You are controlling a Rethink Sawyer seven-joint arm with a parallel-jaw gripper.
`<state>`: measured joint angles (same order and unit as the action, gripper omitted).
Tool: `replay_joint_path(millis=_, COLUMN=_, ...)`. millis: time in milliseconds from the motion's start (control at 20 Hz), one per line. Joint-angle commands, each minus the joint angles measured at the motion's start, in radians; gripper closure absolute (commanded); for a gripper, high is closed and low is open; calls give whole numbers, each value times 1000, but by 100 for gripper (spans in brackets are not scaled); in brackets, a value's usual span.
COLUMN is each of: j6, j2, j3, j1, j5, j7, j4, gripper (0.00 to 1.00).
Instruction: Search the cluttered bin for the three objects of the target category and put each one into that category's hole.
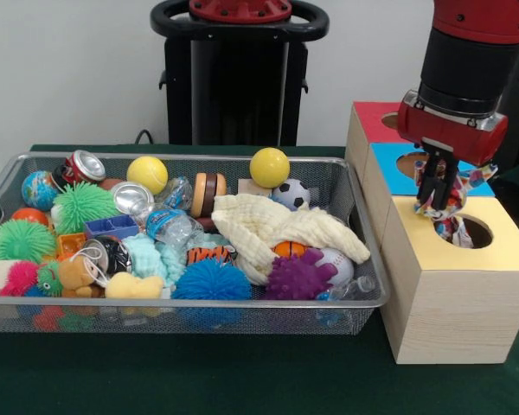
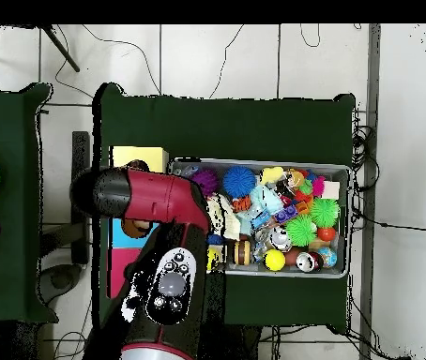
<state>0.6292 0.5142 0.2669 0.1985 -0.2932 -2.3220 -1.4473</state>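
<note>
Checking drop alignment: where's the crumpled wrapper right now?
Front view, right side: the wrapper hangs from the gripper, whose jaws are shut on it, just above the hole in the yellow box.

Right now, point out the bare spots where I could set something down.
Bare green tablecloth runs in front of the wire bin, and a narrow strip lies between bin and yellow-topped box. The bin itself is packed edge to edge. Above the yellow box's hole, the gripper holds a colourful wrapper.
</note>
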Motion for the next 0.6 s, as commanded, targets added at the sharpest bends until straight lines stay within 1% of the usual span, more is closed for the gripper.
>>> replay_joint_path(millis=50, j6=-32, j2=-30, j3=-39, j1=-60, j5=-29, j7=-168, j4=-15, gripper=100)
replay_joint_path(millis=600, j6=-72, j2=-51, j3=-26, j1=-45, j5=-44, j7=-194, j4=8, gripper=100)
